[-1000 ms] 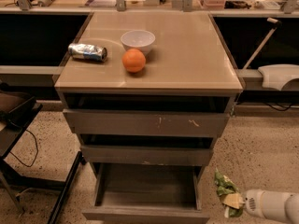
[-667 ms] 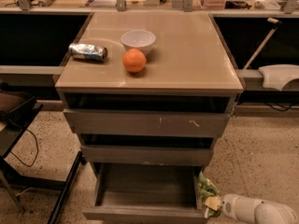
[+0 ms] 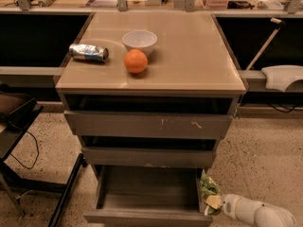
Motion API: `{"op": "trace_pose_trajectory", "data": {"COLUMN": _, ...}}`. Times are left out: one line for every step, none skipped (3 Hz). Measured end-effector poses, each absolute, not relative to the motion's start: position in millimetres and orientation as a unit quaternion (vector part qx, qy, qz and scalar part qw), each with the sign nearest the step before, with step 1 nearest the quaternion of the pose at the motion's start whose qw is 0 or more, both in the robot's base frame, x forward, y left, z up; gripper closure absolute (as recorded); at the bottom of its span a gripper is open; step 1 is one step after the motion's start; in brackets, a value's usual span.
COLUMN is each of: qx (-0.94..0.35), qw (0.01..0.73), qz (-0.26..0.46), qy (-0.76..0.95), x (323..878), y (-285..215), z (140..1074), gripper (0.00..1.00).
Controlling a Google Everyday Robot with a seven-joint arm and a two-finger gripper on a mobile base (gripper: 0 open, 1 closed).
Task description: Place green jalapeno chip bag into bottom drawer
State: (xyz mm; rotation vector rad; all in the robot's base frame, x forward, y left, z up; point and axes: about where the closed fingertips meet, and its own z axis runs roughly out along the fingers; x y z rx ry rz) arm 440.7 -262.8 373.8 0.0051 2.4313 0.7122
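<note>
pincer (image 3: 215,205) low right, pinching green jalapeno chip bag (image 3: 207,187) | crinkled, pale patches | at bottom drawer (image 3: 142,217) right rim

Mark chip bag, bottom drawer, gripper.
green jalapeno chip bag (image 3: 208,187): camera view, crinkled upper part.
bottom drawer (image 3: 147,193): camera view, bare inner floor.
gripper (image 3: 212,202): camera view, arm's tip at the drawer's right front corner.

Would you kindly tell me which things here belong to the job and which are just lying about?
Job: chip bag, bottom drawer, gripper holding the bag at drawer's right edge.
Lying about: can, bowl, orange, all on the cabinet top.
</note>
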Motion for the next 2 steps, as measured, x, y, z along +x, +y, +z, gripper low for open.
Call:
{"op": "trace_pose_trajectory", "data": {"qx": 0.022, "qw": 0.347, "qz": 0.270, "qy": 0.898, "x": 491.1, "y": -255.9, "z": 354.4, "gripper": 1.00}}
{"op": "trace_pose_trajectory", "data": {"qx": 0.024, "qw": 0.377, "qz": 0.255, "qy": 0.890, "x": 539.0, "y": -246.1, "z": 335.3, "gripper": 1.00}}
